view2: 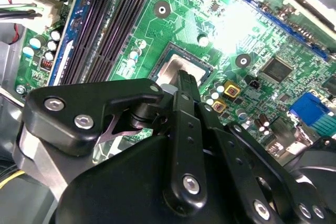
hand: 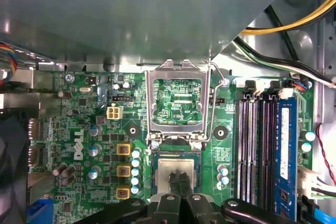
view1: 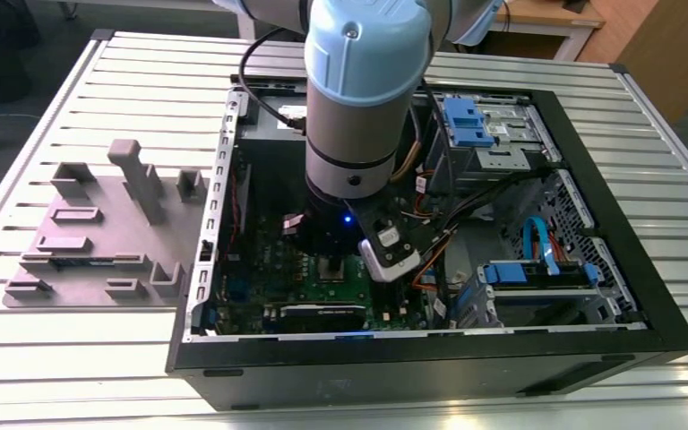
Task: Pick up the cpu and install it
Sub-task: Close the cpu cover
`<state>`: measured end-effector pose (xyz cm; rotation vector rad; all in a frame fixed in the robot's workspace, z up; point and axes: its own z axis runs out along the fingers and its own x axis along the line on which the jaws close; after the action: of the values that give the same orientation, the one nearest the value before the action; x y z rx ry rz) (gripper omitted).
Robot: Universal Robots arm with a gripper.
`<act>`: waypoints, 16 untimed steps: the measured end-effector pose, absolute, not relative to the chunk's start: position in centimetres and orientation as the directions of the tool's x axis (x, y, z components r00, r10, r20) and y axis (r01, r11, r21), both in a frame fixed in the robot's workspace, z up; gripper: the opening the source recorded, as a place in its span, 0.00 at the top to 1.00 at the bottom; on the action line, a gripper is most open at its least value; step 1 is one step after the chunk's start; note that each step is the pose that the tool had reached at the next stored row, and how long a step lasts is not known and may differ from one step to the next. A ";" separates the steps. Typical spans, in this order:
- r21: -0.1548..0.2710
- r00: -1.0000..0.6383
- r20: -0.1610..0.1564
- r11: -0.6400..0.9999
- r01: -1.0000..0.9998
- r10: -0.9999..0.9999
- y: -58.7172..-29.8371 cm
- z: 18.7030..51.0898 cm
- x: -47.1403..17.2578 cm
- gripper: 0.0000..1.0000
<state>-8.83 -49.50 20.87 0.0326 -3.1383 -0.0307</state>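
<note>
Squarely over the seated cpu [hand: 164, 167], the gripper [hand: 178, 176] has its fingers [hand: 173, 184] pressed together.
Retention frame [hand: 151, 103] hinged open to admit the chip; in the exterior view, gripper at 3 o'clock of the parts tray [view1: 93, 233].

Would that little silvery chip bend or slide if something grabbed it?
Probably stiff: the cpu looks like a flat metal-capped plate. Likely light, since it looks thin. Its smooth pale top could be slippery; lying flat, it shouldn't roll.
</note>
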 end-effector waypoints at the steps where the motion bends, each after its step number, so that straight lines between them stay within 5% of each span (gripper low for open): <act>1: 0.020 -1.000 0.003 1.000 -0.021 -0.021 -49.5 21.1 -8.8 0.89; 16: 0.025 -0.999 0.002 0.999 -0.038 -0.039 -49.4 22.3 -7.7 0.89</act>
<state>-7.66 -49.43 22.26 0.0604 -3.1381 -0.0397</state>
